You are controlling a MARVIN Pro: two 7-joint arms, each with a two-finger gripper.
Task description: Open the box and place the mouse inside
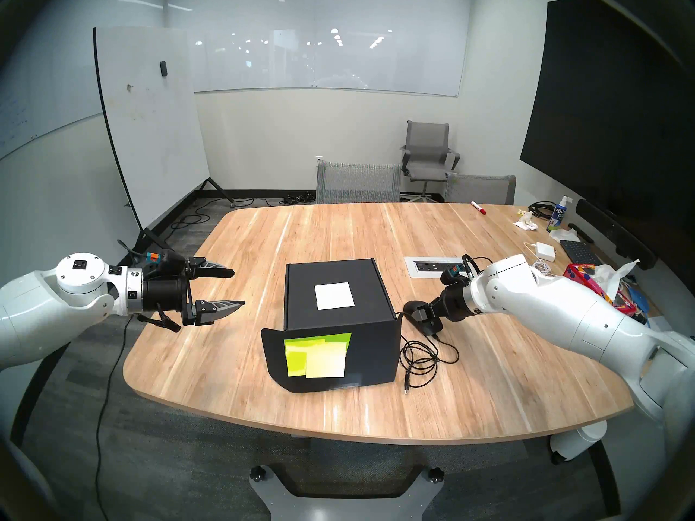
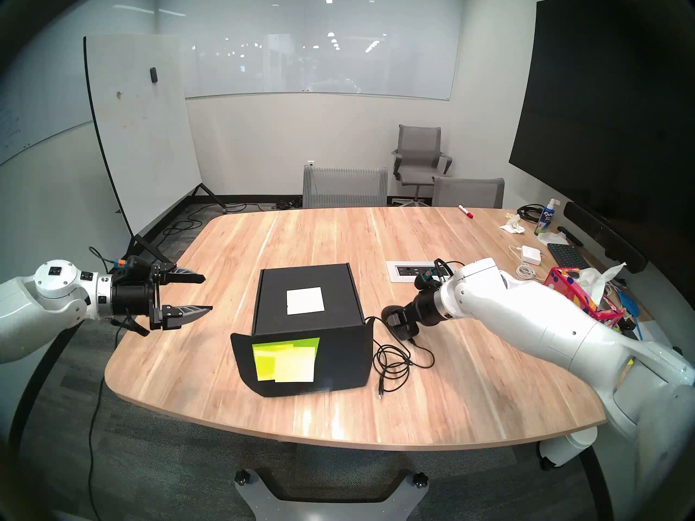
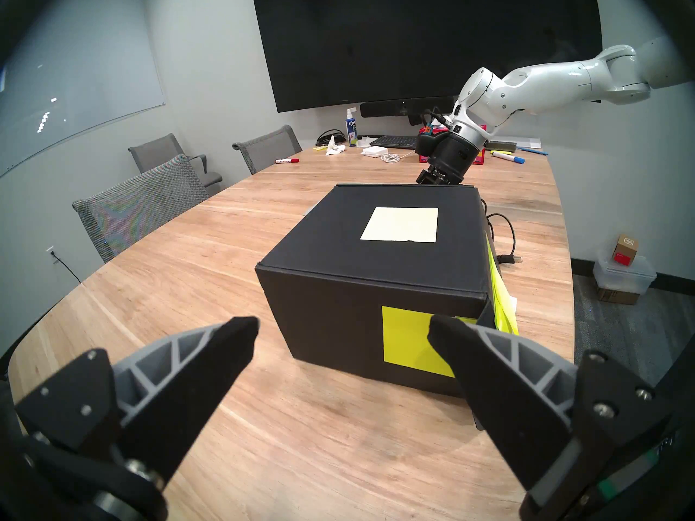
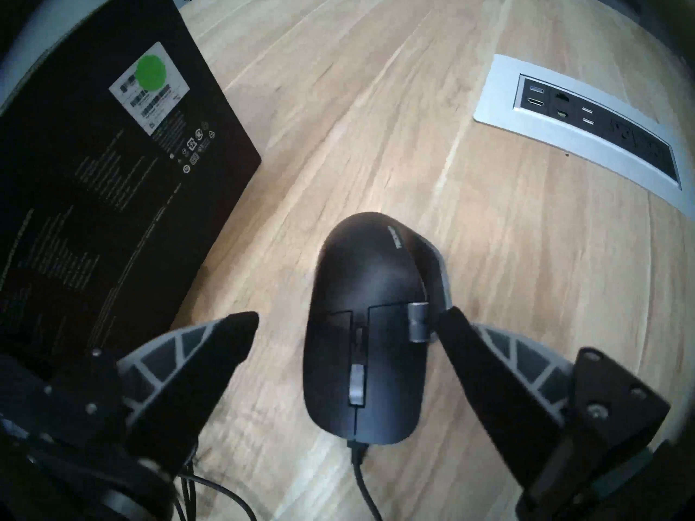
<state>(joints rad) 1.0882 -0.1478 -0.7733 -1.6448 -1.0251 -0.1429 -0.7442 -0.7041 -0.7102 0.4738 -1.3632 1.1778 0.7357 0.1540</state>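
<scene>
The black box (image 1: 338, 294) stands mid-table with a white note on top. Its front flap (image 1: 316, 355), carrying yellow-green sticky notes, hangs over the front face and stands a little off it. Just right of the box, the black wired mouse (image 4: 364, 321) lies on the table, its cable (image 1: 421, 358) coiled in front. My right gripper (image 4: 349, 319) straddles the mouse, open: a gap shows at the left finger, and the right finger is close to the mouse's side. My left gripper (image 1: 238, 288) hovers open and empty left of the box (image 3: 376, 253).
A silver socket panel (image 1: 432, 266) is set into the table behind the mouse. At the far right are a white charger (image 1: 545, 251), a keyboard (image 1: 579, 251), a red tissue box (image 1: 586, 283), a spray bottle (image 1: 558, 214) and a red marker (image 1: 478, 207). Grey chairs stand beyond the table.
</scene>
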